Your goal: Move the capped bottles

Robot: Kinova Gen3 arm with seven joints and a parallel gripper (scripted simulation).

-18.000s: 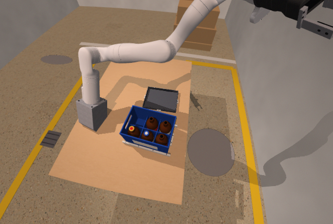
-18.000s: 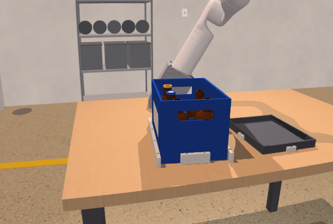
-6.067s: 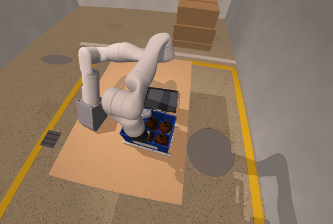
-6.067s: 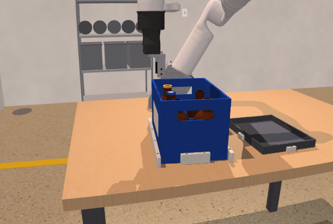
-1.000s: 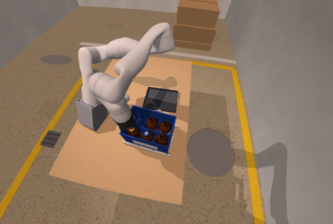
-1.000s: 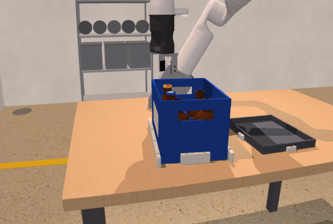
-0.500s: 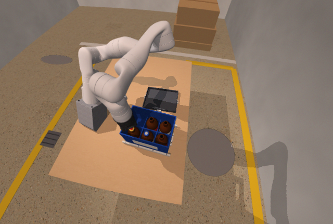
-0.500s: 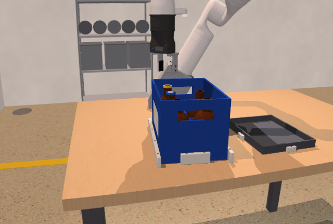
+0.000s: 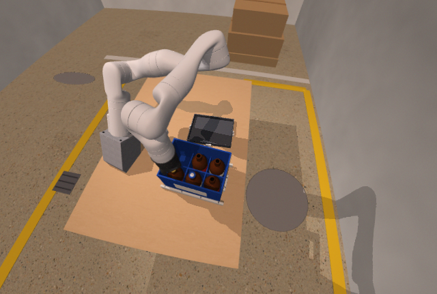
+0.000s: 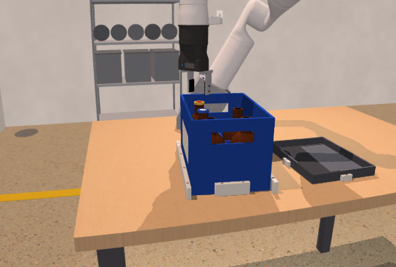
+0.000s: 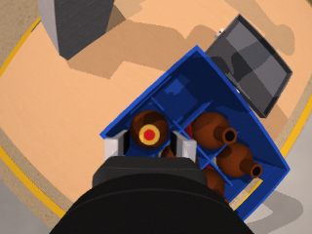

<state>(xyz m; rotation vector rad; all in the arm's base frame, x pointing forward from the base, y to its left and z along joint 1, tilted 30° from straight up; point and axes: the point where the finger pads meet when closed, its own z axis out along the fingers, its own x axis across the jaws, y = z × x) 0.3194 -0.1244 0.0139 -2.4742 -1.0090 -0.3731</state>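
A blue crate stands on the wooden table and holds several brown bottles. One bottle has a yellow-and-red cap; it shows in the wrist view directly under my fingers. A second bottle has a blue-and-white cap, also seen from above. Three others stand open. My gripper is open and empty, just above the crate's rim over the red-capped bottle. The dark tray lies empty beside the crate.
White stop blocks sit around the crate's base and at the tray's edges. The arm's grey base block stands on the table near the crate. A shelf unit stands behind the table, cardboard boxes on the floor.
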